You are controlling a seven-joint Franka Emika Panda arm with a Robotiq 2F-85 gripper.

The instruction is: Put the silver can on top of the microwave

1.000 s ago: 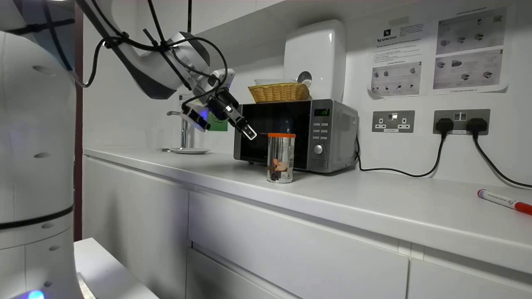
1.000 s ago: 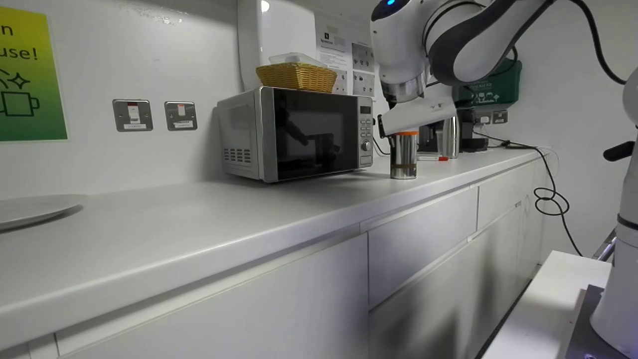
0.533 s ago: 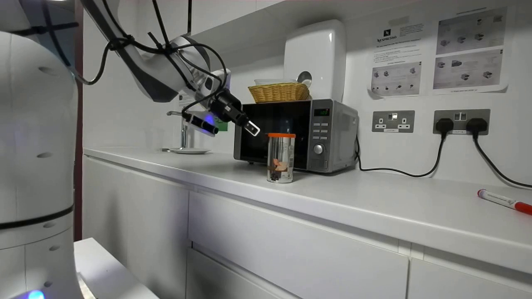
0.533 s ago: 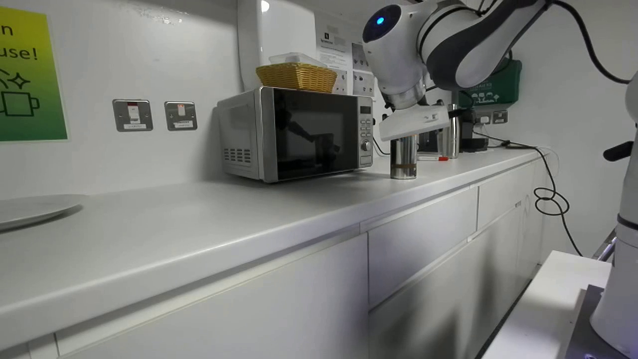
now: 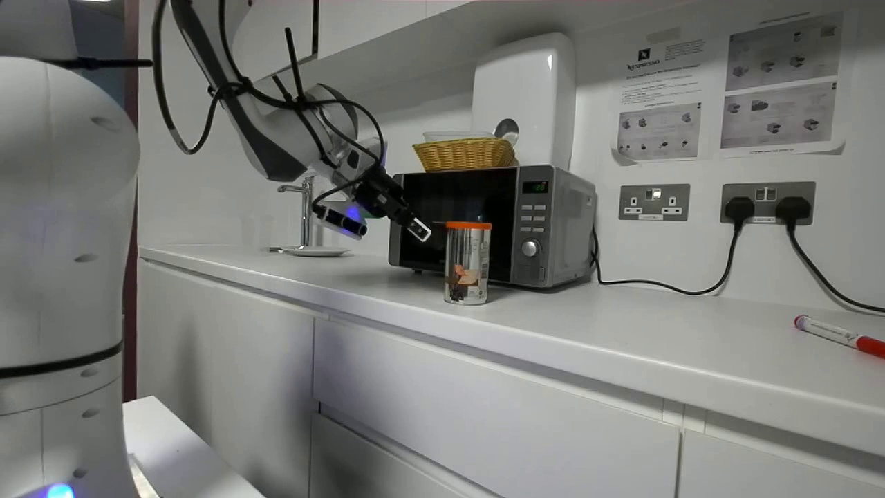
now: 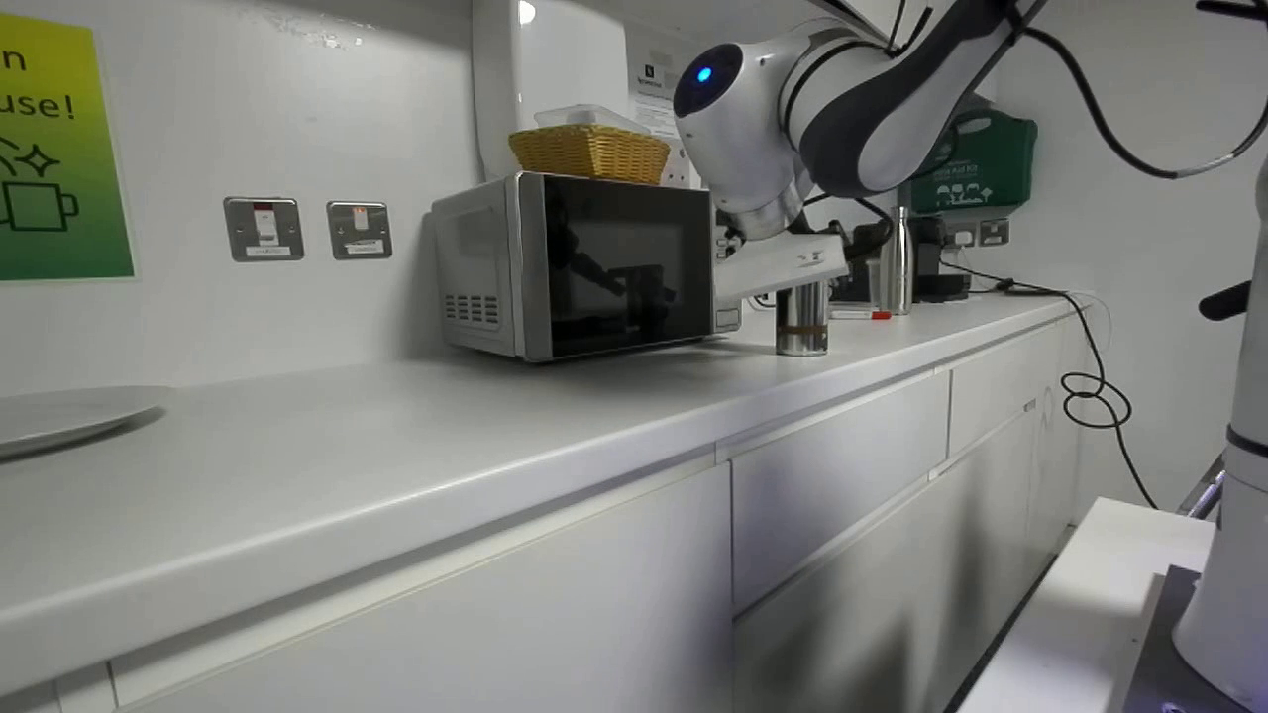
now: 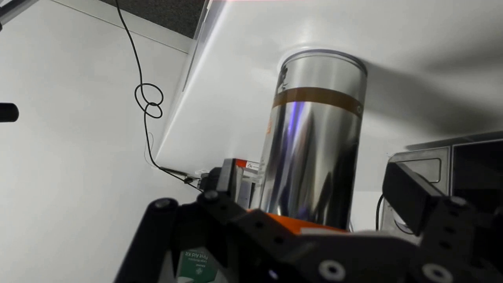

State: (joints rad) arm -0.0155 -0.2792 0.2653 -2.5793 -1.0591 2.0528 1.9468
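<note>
Wrist view gets the best look at the gripper [image 7: 314, 175]: jaws spread wide, one finger [image 7: 408, 192] to each side, and the silver can [image 7: 314, 149] showing in the gap. Looks like it's between them there, but in an exterior view the near fingertip [image 5: 419, 229] is off to one side of the orange lid [image 5: 468, 225] with air between, so from what I can see it's holding nothing.

The can itself is standing upright on the white worktop [image 5: 622, 332], long axis straight up and down, lid end up, base flat. It's in front of the microwave [image 5: 491, 207], out from the control panel [image 5: 532, 228] end, the two standing apart. A wicker basket [image 5: 463, 153] sits on the microwave.

Heads up, the wrist view is upside down, First Aid Kit [image 7: 198, 267] lettering and all. So in there the can's base points at the top edge, the lid at the bottom, and the axis leans a touch, base end to the right. A brown band [image 7: 318, 97] goes round it near the base. In an exterior view a white casing [image 6: 783, 265] on the Panda arm [image 6: 743, 129] covers the lid, so I only get the lower part.
</note>
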